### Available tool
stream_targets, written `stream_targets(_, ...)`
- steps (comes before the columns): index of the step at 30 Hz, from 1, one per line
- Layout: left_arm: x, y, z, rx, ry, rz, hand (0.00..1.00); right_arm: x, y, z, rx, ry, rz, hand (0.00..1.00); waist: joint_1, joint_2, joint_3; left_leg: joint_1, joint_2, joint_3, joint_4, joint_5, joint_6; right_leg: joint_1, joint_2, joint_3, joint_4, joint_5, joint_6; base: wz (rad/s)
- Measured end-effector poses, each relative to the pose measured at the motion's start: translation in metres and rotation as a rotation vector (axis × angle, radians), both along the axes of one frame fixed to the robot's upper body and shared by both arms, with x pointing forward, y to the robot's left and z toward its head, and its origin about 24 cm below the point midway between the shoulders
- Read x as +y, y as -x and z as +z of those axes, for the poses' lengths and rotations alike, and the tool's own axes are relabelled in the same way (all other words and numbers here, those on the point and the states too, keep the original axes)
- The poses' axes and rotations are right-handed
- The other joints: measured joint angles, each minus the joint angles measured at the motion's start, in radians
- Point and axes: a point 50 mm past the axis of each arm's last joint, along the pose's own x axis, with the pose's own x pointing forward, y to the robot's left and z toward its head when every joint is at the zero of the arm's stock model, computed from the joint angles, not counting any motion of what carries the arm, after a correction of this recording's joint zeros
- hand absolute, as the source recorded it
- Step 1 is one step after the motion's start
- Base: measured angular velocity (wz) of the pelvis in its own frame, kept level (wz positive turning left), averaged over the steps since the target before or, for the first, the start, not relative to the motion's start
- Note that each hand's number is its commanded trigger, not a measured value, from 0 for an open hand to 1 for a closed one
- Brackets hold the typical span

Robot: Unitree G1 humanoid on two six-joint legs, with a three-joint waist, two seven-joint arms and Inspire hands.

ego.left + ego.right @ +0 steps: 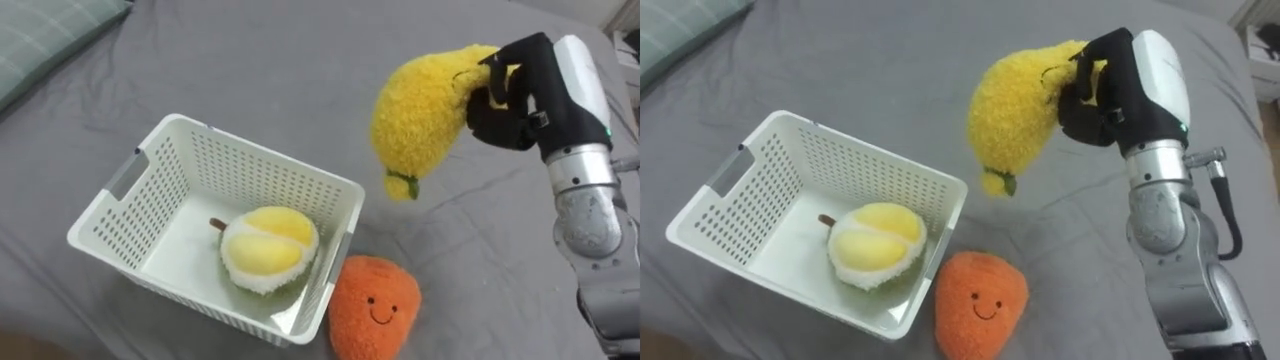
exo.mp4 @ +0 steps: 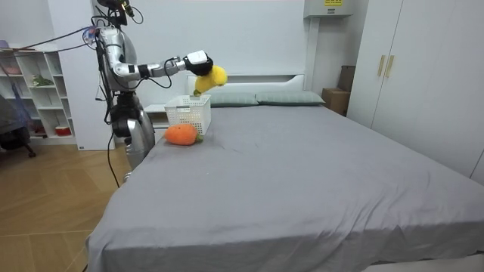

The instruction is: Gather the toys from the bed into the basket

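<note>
My right hand is shut on a yellow plush lemon toy and holds it in the air over the grey bed, just right of the white plastic basket. A pale yellow durian plush lies inside the basket. An orange plush with a smiling face rests on the bed against the basket's near right corner. In the room view I stand at the bed's side, arm stretched over the basket with the lemon toy in my right hand.
A striped pillow lies at the far left of the bed. In the room view, pillows sit at the headboard, white shelves stand at the left and wardrobes at the right. Wide grey bedding stretches beyond the basket.
</note>
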Motion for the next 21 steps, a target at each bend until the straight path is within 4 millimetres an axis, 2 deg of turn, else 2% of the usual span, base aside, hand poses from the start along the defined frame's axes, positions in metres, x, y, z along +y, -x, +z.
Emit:
stream_targets(10,0.001,0.004,0.000,0.013,-0.010,-0.002,0.00,0.019,0.010,0.026,-0.085,0.007,0.101,1.00,0.034,0.003,-0.0011,0.020,-0.002,-0.035,-0.001,0.000,0.000,0.026,0.000,0.002,0.002,0.000,0.000,0.11)
stream_targets(12,0.001,0.003,0.000,0.011,-0.010,-0.003,0.00,0.026,0.011,0.024,-0.065,-0.010,0.132,1.00,0.050,0.004,-0.0012,0.030,-0.002,-0.036,-0.006,0.000,-0.001,0.034,-0.002,0.001,0.000,0.000,0.000,0.00)
stream_targets(17,0.002,0.005,0.000,0.023,-0.019,-0.014,0.00,0.045,0.010,0.012,0.008,-0.029,0.194,1.00,0.056,0.002,-0.0021,0.035,-0.003,-0.042,-0.008,-0.001,-0.001,0.048,-0.001,0.001,-0.005,0.000,0.000,0.02)
stream_targets(21,0.002,0.003,0.000,0.025,-0.020,-0.038,0.00,0.056,0.011,0.010,0.041,-0.041,0.238,1.00,0.090,-0.007,-0.0078,0.033,-0.005,-0.045,-0.010,-0.001,-0.001,0.051,-0.002,0.002,-0.013,0.000,0.000,0.01)
